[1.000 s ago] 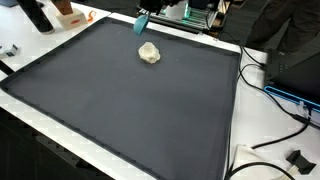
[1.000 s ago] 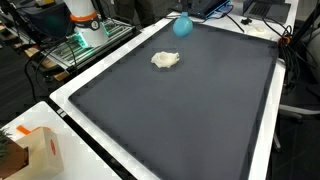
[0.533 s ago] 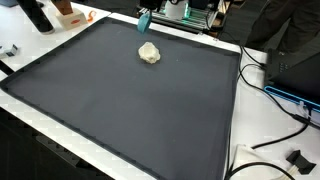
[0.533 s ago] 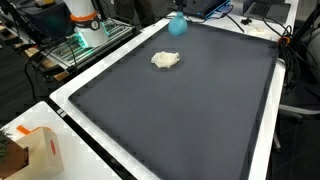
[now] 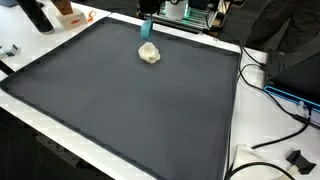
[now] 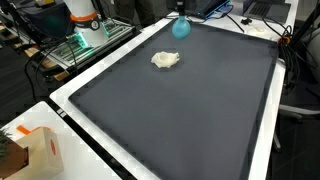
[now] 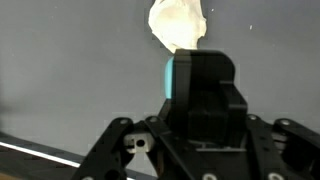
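A crumpled cream lump (image 5: 149,53) (image 6: 166,60) lies on the dark mat (image 5: 120,110) (image 6: 190,110) near its far edge. In the wrist view the same lump (image 7: 177,25) sits just ahead of my gripper (image 7: 198,70), whose black fingers are shut on a teal object (image 7: 179,78). In both exterior views that teal object (image 5: 146,27) (image 6: 181,27) hangs a little above the mat, close beside the lump and apart from it. The gripper body is mostly cut off at the top of those views.
A white border (image 5: 236,120) frames the mat. Cables (image 5: 285,95) run along one side. A cardboard box (image 6: 35,150) stands at a corner, the robot base (image 6: 85,20) by a green-lit rack (image 6: 75,45), and a dark bottle (image 5: 38,15) beside the box.
The teal object in my gripper has shifted slightly along the mat's far edge and now sits a bit nearer the cream lump. The lump has not moved.
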Controlling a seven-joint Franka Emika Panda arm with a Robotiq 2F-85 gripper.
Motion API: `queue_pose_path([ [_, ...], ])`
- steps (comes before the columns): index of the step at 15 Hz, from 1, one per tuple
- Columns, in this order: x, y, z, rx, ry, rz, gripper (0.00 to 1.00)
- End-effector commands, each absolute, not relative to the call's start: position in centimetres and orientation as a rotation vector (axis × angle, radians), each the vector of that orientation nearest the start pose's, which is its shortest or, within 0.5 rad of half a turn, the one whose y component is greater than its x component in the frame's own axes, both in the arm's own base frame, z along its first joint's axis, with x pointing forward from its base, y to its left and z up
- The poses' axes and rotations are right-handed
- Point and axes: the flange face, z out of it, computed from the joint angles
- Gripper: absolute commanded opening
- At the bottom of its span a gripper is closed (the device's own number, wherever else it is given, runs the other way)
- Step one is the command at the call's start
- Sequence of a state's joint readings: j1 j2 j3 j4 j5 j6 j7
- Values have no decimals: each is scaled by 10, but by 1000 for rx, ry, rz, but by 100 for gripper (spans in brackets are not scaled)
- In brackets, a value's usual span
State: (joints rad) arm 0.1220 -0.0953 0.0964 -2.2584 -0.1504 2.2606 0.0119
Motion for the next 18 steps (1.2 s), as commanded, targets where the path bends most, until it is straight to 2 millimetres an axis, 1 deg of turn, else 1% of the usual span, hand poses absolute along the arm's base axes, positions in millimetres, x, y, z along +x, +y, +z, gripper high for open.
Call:
queue_pose_path([
  [1, 494, 83, 404, -3055, -571, -238, 25],
  [5, 490, 59, 390, -2861, -622, -219, 25],
  [8, 487, 42, 380, -2746, -634, -208, 25],
  [13, 479, 11, 363, -2596, -611, -199, 25],
  [18, 471, -20, 343, -2462, -546, -173, 25],
])
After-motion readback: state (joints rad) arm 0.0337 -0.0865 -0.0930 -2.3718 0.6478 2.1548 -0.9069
